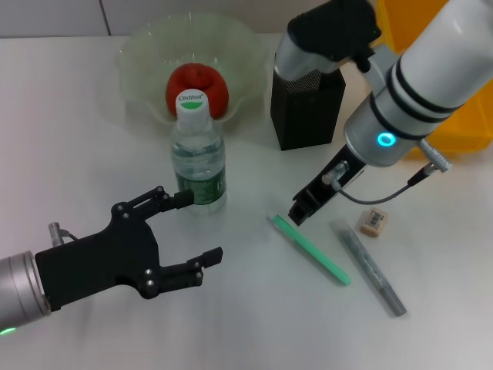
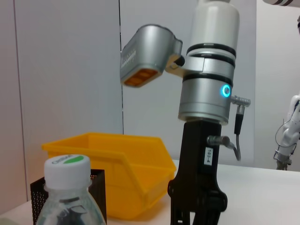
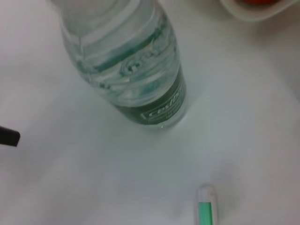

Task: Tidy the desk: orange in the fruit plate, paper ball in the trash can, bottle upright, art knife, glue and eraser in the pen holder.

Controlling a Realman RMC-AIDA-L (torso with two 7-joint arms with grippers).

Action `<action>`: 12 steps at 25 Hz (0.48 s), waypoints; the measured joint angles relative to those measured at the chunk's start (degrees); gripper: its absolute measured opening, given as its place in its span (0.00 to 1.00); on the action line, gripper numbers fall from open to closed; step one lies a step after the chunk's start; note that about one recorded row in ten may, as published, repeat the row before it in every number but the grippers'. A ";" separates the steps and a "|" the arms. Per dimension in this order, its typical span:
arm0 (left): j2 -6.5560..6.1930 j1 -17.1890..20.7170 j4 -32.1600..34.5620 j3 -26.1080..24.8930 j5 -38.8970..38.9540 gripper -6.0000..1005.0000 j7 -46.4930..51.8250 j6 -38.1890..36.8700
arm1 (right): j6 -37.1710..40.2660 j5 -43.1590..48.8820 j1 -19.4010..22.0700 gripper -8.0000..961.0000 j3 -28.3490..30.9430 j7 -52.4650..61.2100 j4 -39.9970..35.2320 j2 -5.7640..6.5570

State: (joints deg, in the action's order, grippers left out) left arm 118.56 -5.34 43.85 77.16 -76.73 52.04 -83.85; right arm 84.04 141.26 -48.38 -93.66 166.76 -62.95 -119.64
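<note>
The bottle (image 1: 199,154) stands upright on the desk (image 1: 77,139), its cap (image 2: 68,168) close in the left wrist view. My left gripper (image 1: 199,226) is open just in front of the bottle, one fingertip (image 1: 183,199) at the green label. The orange (image 1: 199,89) lies in the fruit plate (image 1: 139,54). My right gripper (image 1: 303,210) hangs over the white tip of the art knife (image 1: 312,250). The glue (image 1: 368,266) lies beside the knife, and the eraser (image 1: 373,221) sits next to it. The pen holder (image 1: 306,108) stands behind them. The paper ball is out of view.
The trash can (image 1: 462,116) sits at the far right behind my right arm, and shows as a yellow bin (image 2: 117,168) in the left wrist view. The right wrist view looks down on the bottle (image 3: 126,65) and the knife's tip (image 3: 205,206).
</note>
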 joint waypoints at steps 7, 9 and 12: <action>0.00 -0.14 0.00 0.00 0.00 0.86 -0.01 -0.09 | -0.88 -0.24 -1.72 0.30 -2.41 0.22 2.95 -0.14; 0.00 -0.13 0.00 0.01 0.00 0.86 -0.01 -0.09 | -1.46 -0.26 -2.21 0.35 -3.47 0.36 3.88 -0.21; 0.00 -0.12 0.00 0.01 0.00 0.86 -0.01 -0.08 | -2.57 -0.31 -2.87 0.42 -5.07 0.69 5.24 -0.28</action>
State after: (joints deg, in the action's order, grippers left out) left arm 118.56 -5.46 43.85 77.17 -76.72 52.03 -83.93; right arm 81.47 140.96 -51.26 -98.73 167.45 -57.70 -119.92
